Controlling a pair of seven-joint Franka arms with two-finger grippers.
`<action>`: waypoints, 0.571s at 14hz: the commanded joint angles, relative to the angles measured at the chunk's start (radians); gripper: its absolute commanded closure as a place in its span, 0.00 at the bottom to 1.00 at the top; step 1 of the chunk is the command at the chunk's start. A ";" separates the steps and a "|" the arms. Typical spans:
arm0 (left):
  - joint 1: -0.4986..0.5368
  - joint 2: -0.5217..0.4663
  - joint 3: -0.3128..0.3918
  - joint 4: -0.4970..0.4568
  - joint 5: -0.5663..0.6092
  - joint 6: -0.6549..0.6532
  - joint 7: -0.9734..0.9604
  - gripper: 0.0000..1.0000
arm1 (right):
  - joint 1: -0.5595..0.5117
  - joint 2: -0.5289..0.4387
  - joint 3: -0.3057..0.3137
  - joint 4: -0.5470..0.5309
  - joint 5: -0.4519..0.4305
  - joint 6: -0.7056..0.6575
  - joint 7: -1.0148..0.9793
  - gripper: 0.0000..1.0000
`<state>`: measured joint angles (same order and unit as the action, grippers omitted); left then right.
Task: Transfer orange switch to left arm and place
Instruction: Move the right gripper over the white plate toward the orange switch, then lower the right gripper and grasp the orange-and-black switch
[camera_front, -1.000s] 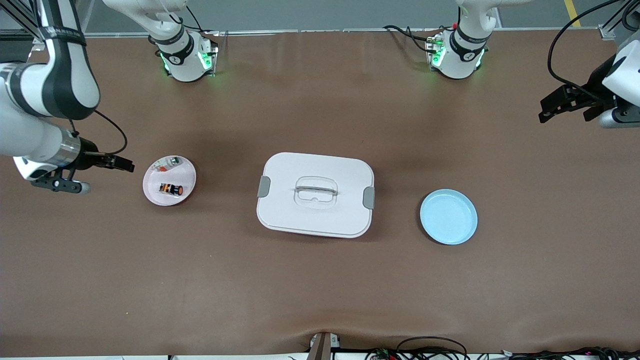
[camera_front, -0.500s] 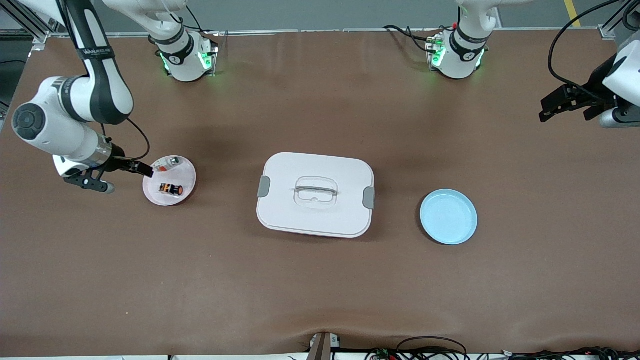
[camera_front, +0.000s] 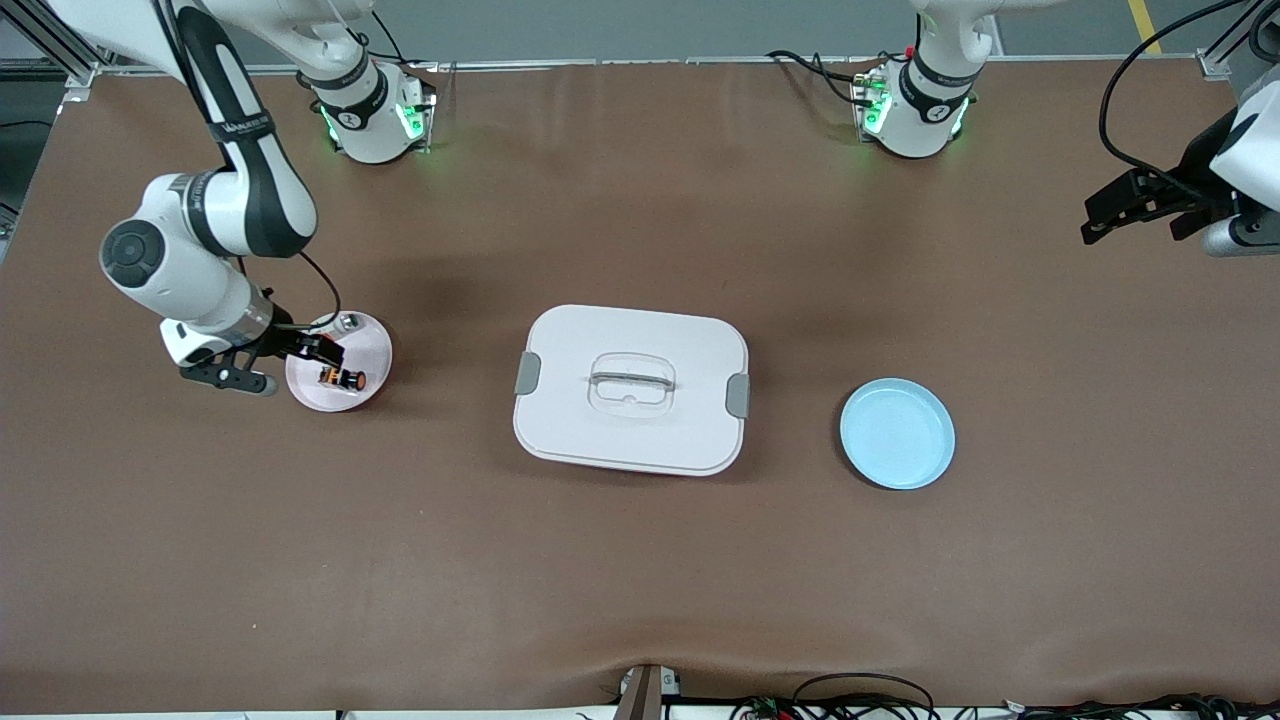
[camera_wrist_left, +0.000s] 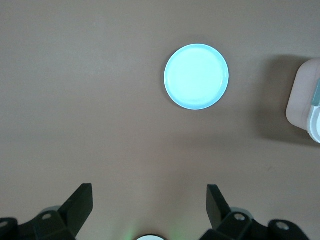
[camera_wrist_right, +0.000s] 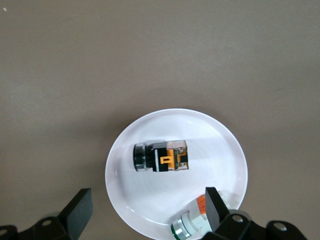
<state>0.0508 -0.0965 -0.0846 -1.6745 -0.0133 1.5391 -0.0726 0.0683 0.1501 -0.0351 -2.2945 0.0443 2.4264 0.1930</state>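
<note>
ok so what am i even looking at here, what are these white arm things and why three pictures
Two white robot arms work at a brown table. One picture looks down from across it; the other two come from cameras on each wrist. The right pincer hangs open over a pink plate holding the orange switch and a small white-grey part. The left pincer waits open near its end of the table. A white box sits mid-table beside a blue plate. Nothing is held.

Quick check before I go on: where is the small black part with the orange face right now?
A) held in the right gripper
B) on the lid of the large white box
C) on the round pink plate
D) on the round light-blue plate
C: the orange switch lies on the pink plate, under the open right gripper, which holds nothing.
</note>
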 joint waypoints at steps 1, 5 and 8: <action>0.004 0.000 0.002 0.009 -0.016 -0.014 0.014 0.00 | 0.016 0.023 -0.005 0.004 0.009 0.038 0.005 0.00; 0.004 0.001 0.002 0.009 -0.016 -0.019 0.014 0.00 | 0.012 0.094 -0.005 0.009 0.000 0.123 -0.003 0.00; 0.003 0.000 -0.003 0.010 -0.017 -0.019 0.014 0.00 | 0.011 0.124 -0.006 0.010 -0.004 0.128 -0.003 0.00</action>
<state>0.0505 -0.0964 -0.0848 -1.6752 -0.0134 1.5354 -0.0721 0.0778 0.2548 -0.0369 -2.2944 0.0429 2.5472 0.1917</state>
